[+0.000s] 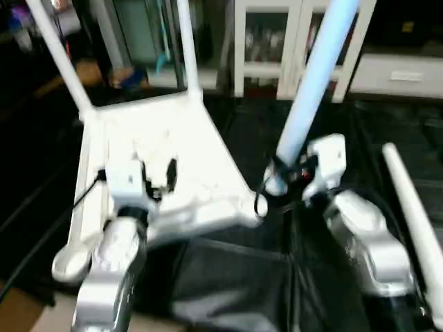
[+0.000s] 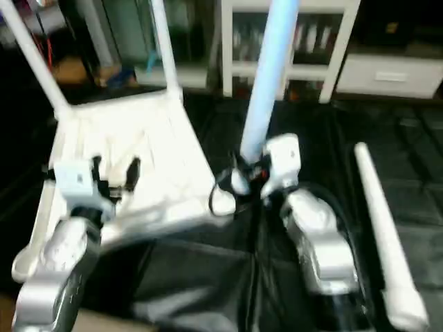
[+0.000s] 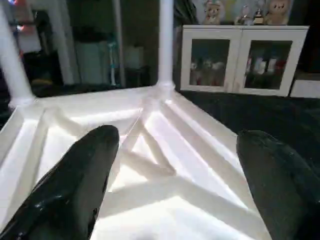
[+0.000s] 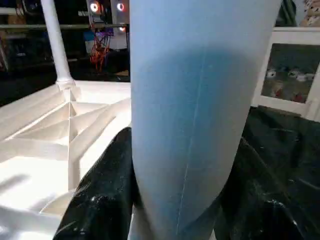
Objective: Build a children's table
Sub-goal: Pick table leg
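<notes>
The white tabletop (image 1: pixel 201 159) lies upside down on black cloth, ribbed underside up. Two white legs stand in its far corners, one on the left (image 1: pixel 62 62) and one on the right (image 1: pixel 187 48). My right gripper (image 1: pixel 277 181) is shut on a third, pale leg (image 1: pixel 311 76), which it holds nearly upright. That leg's lower end is at the tabletop's near right corner (image 1: pixel 252 206); I cannot tell whether it sits in the socket. In the right wrist view both black fingers (image 4: pixel 100 190) press against the leg (image 4: pixel 200 100). My left gripper (image 1: pixel 159 173) hovers open over the ribs (image 3: pixel 165 150), holding nothing.
Another white leg (image 1: pixel 414 221) lies loose on the black cloth (image 1: pixel 228 277) to the right of my right forearm. A white glass-door cabinet (image 1: pixel 277 41) stands behind the work. The tabletop's near left corner socket (image 1: pixel 69 266) holds no leg.
</notes>
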Tool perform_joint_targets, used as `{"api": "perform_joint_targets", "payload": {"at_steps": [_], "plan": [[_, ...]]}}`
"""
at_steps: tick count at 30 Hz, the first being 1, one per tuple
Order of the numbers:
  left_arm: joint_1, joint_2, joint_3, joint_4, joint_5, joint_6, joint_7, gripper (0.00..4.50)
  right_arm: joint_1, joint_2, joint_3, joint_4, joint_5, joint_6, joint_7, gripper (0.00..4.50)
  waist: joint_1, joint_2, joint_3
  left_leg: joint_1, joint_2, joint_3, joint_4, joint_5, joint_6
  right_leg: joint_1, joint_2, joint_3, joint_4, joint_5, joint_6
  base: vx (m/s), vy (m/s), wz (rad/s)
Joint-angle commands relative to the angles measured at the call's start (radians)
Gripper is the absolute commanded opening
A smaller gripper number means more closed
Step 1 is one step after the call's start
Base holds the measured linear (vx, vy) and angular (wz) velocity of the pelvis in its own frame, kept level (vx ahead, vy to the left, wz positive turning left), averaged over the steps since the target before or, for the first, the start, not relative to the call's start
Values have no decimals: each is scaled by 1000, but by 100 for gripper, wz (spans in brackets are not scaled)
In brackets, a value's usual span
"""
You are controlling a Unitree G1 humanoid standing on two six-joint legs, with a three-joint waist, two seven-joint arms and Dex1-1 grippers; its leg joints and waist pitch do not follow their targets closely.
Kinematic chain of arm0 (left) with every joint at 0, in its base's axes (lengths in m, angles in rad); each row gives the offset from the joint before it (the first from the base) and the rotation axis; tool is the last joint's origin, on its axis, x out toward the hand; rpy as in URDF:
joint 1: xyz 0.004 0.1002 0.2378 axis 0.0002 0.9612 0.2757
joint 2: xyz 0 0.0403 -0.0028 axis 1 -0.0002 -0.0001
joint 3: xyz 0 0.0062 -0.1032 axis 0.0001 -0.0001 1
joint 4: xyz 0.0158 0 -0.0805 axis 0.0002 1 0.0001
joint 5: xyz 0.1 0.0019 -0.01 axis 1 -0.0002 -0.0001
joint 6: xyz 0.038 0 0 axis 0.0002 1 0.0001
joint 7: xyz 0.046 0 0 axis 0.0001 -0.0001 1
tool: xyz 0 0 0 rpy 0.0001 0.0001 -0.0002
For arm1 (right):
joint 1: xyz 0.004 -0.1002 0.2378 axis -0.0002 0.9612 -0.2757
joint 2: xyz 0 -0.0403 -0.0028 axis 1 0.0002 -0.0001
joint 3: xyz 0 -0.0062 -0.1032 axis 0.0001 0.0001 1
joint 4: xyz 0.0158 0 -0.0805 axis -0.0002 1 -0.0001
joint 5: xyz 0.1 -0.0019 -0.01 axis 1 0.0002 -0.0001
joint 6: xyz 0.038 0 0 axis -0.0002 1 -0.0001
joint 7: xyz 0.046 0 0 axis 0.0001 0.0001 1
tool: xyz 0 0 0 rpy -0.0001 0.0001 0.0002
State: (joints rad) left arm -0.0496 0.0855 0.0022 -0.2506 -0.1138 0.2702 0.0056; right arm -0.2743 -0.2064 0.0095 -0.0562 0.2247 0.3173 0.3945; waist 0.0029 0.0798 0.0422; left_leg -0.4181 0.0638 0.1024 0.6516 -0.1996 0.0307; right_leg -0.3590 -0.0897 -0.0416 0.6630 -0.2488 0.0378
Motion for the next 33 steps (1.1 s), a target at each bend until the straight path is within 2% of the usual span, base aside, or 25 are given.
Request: {"api": "perform_joint_targets", "payload": {"at_steps": [1, 5, 6, 7, 8, 9, 10, 11, 12, 13, 14, 15, 16, 17, 18, 19, 20, 21, 22, 24, 25, 26, 27, 29, 33], "plan": [[6, 24, 8, 17, 0, 57, -7, 421, -48, -6, 12, 28, -4, -1, 32, 184, -9, 3, -32, 38, 124, -75, -110, -624, -156, 7, -87, 43, -113, -410, -155, -161, 25, -4], [-11, 44, 14, 23, -5, 96, -25, 421, -61, -16, 21, 52, -8, -7, 60, 184, -27, 21, -29, 45, 120, -87, -156, -855, -256, 12, -54, 12, -107, -315, -90, -94, 56, -8], [-18, 47, 16, 24, -8, 109, -36, 421, -63, -27, 35, 62, -14, -15, 77, 184, -21, 63, -26, 51, 117, -85, -165, -873, -271, 14, -53, 10, -99, -288, -92, -85, 56, 2], [-22, 49, 15, 24, -8, 115, -40, 421, -65, -32, 42, 67, -14, -20, 87, 184, -27, 39, -24, 43, 120, -74, -186, -895, -271, 25, -41, -4, -93, -256, -95, -92, 48, 3], [-35, 52, 6, 23, -14, 124, -56, 421, -79, -29, 36, 91, 8, -27, 113, 184, -20, 87, -21, 39, 116, -67, -199, -911, -284, 31, -39, -6, -78, -242, -97, -92, 48, 3], [-44, 53, 0, 22, -18, 131, -67, 421, -90, -25, 29, 109, 25, -31, 127, 184, -20, 58, -22, 36, 115, -48, -209, -908, -274, 27, -32, -11, -79, -255, -103, -95, 29, 6], [-47, 55, -9, 24, -18, 131, -75, 421, -99, -23, 24, 132, 26, -43, 131, 184, -14, 80, -24, 40, 112, -35, -210, -906, -271, 26, -31, -10, -76, -283, -105, -103, -5, 18], [-49, 56, -14, 26, -16, 129, -81, 421, -105, -22, 21, 149, 25, -53, 132, 184, -11, 50, -25, 52, 107, -7, -200, -864, -245, 4, -30, -11, -100, -383, -108, -103, -5, 18], [-53, 60, -31, 28, -13, 126, -94, 421, -118, -29, 21, 174, 9, -73, 131, 184, -9, 40, -25, 67, 101, 2, -177, -819, -224, -10, -39, -9, -124, -467, -103, -98, -32, 23], [-56, 63, -43, 29, -11, 125, -104, 421, -126, -34, 20, 190, -2, -87, 132, 184, -20, 20, -18, 156, 63, 3, -11, -641, -161, -90, -109, -4, -250, -722, -79, -130, 22, -3], [-56, 63, -45, 29, -11, 123, -105, 421, -127, -33, 19, 190, -1, -87, 130, 184, -29, 12, -9, 177, 33, -26, 112, -435, -105, -123, -178, 11, -301, -832, -77, -130, 22, -3], [-62, 53, -71, 27, -6, 91, -117, 421, -129, -17, -23, 162, 32, -54, 99, 184, -62, 24, 22, 55, 51, -78, 121, -171, -84, -1, -224, -6, -261, -905, -55, -39, 121, -39], [-67, 28, -66, 34, -12, 99, -100, 421, -111, 3, -51, 117, 61, -21, 58, 184, -94, 92, 21, 39, 101, -128, -122, -822, -206, 41, -32, -113, -116, -507, 1, -16, 116, -13], [-66, 18, -64, 36, -13, 105, -90, 421, -99, 6, -55, 100, 63, -17, 44, 184, -84, 84, 30, 14, 141, -138, -198, -1064, -200, 58, -5, -105, -26, -285, -22, -16, 116, -13], [-68, 12, -58, 41, -12, 109, -83, 421, -91, 7, -54, 91, 52, -12, 28, 184, -61, 99, 12, 15, 155, -136, -211, -1110, -192, 77, -9, -82, 36, -51, -52, -105, 48, 21], [-65, -2, -50, 43, -13, 104, -69, 421, -71, 6, -50, 70, 40, -10, 16, 184, -71, 98, 2, 59, 153, -118, -194, -1043, -146, 52, -27, -62, 6, 105, -72, 0, 0, 0], [-59, -21, -42, 45, -15, 98, -53, 421, -49, 4, -50, 50, 31, -15, 8, 184, -91, 48, -12, 64, 127, -120, -153, -888, -143, 66, -64, -22, -46, -56, -62, 0, 0, 0], [-58, -34, -23, 49, -22, 95, -36, 421, -39, 7, -47, 31, 13, -16, -15, 184, -93, 35, -25, 55, 118, -115, -128, -760, -143, 68, -85, -6, -73, -171, -59, 0, 0, 0], [-54, -50, -12, 45, -27, 94, -20, 421, -31, 9, -51, 14, 11, -12, -29, 184, -94, -14, -31, 32, 104, -85, -89, -519, -109, 53, -120, 15, -131, -388, -81, -89, -41, 2], [-43, -68, 2, 25, -31, 93, 6, 421, -33, 14, -53, -10, 19, 5, -39, 184, -79, -3, -29, 21, 104, -66, -65, -320, -37, 26, -128, 25, -147, -534, -113, -90, -51, 5], [-35, -76, -8, 15, -15, 96, 23, 421, -31, 3, -45, -13, 18, 3, -18, 184, -68, -30, -32, 5, 118, -59, -62, -267, -16, 19, -133, 17, -144, -615, -118, -83, -65, 1], [-30, -71, -19, 9, 2, 94, 28, 421, -32, -1, -33, -14, 20, 7, 3, 184, -68, -21, -29, 9, 119, -57, -64, -281, -24, 9, -124, 11, -149, -629, -115, -83, -65, 1], [-23, -75, -38, 5, 24, 90, 36, 421, -25, -11, -29, -16, 26, 10, 25, 184, -75, -58, -25, 0, 122, -53, -69, -307, -25, 4, -117, 6, -156, -654, -102, -65, -48, -3], [-7, -80, -50, -24, 47, 93, 51, 421, -23, -22, -14, -31, 35, 49, 38, 184, -71, -30, -25, 6, 136, -60, -81, -397, -72, -3, -107, -3, -147, -610, -96, -63, -30, -1], [16, -91, -40, -77, 34, 103, 45, 421, -6, -36, -10, -72, 49, 78, 44, 184, -77, -34, -23, 3, 144, -68, -113, -527, -157, 5, -90, -15, -137, -472, -91, -22, 11, -1]]}}
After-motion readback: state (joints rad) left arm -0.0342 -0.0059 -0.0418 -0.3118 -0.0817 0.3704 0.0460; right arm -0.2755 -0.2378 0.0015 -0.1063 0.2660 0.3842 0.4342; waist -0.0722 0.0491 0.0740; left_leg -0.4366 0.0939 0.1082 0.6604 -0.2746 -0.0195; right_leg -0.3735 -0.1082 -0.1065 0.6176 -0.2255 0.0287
